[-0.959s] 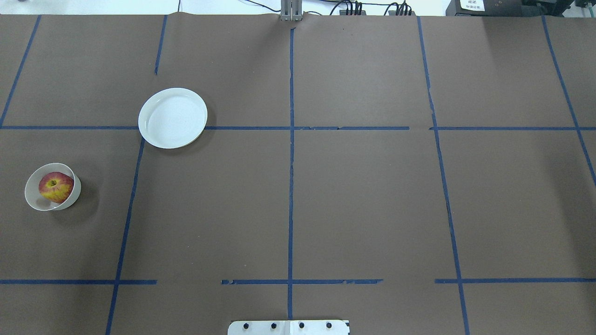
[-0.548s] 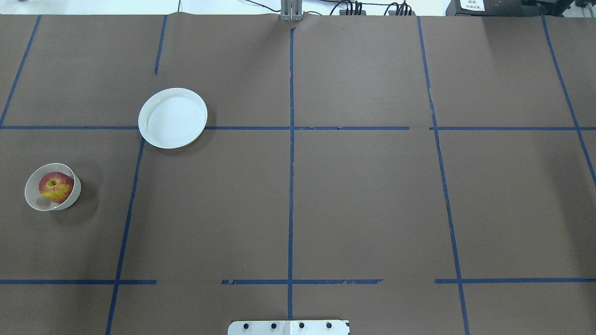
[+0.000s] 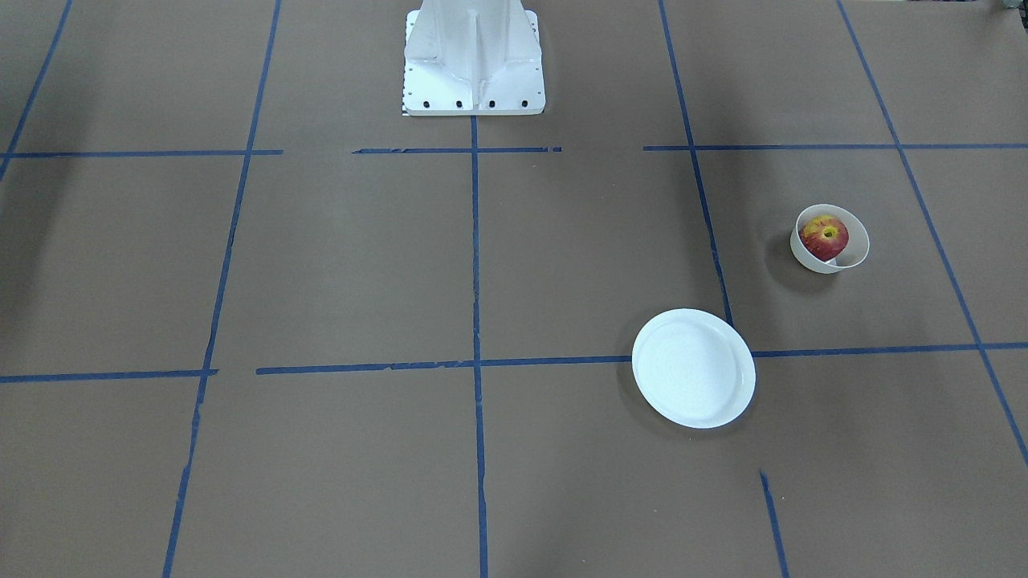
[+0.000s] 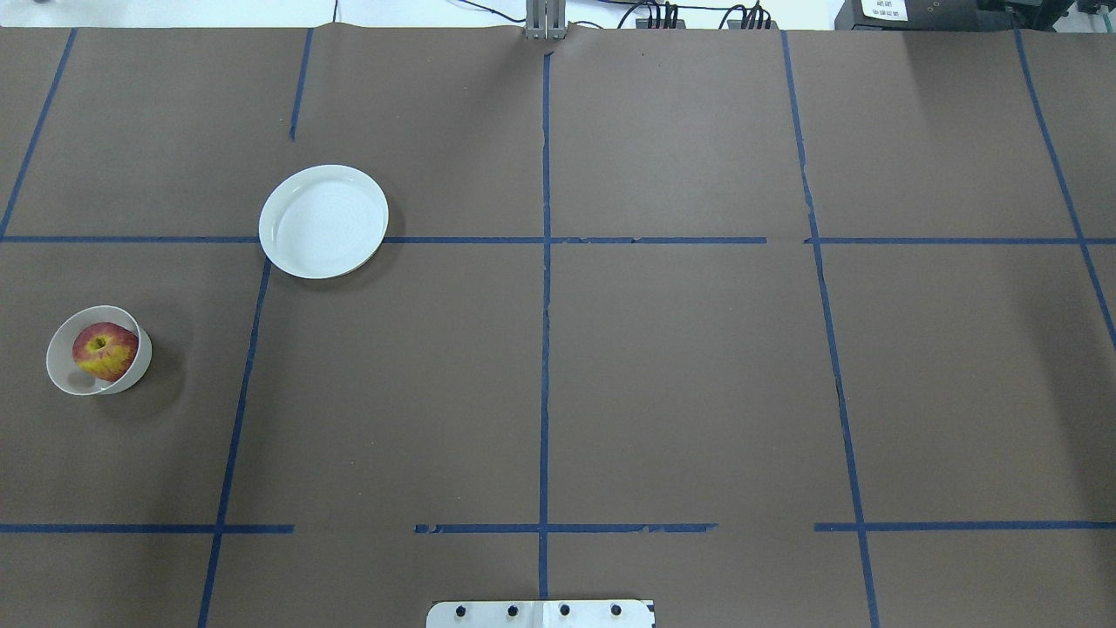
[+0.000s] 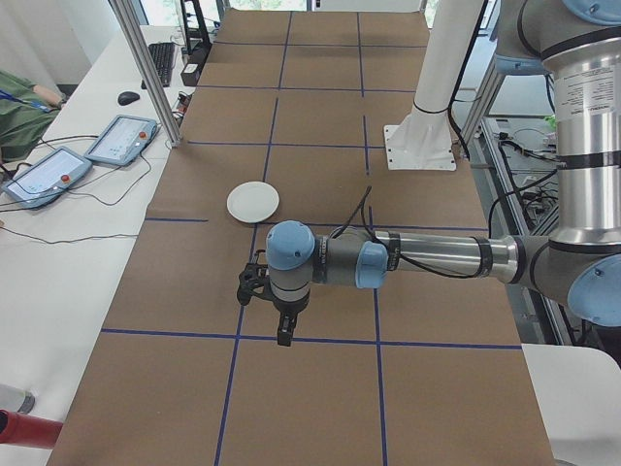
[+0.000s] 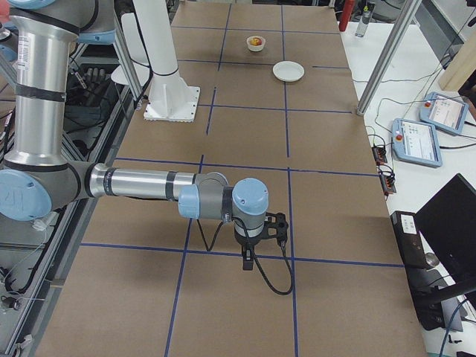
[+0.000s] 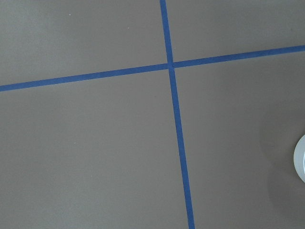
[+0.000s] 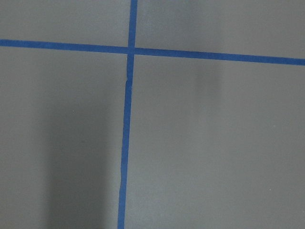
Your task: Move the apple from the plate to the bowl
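Observation:
The red and yellow apple [image 4: 105,351] lies inside the small cream-white bowl [image 4: 61,366] at the table's left side; it also shows in the front view [image 3: 824,237], in the bowl [image 3: 853,250]. The flat white plate [image 4: 323,221] stands empty farther back and to the right; it also shows in the front view [image 3: 693,368]. The left gripper [image 5: 250,284] and the right gripper [image 6: 279,223] show only in the side views, hovering over bare table far from the bowl; both are open.
Brown paper with blue tape lines covers the table [image 4: 680,375]. The robot's white base [image 3: 472,56] stands at the near middle edge. A white rim [image 7: 301,162] shows at the left wrist view's right edge. Tablets [image 5: 121,139] lie on the side bench.

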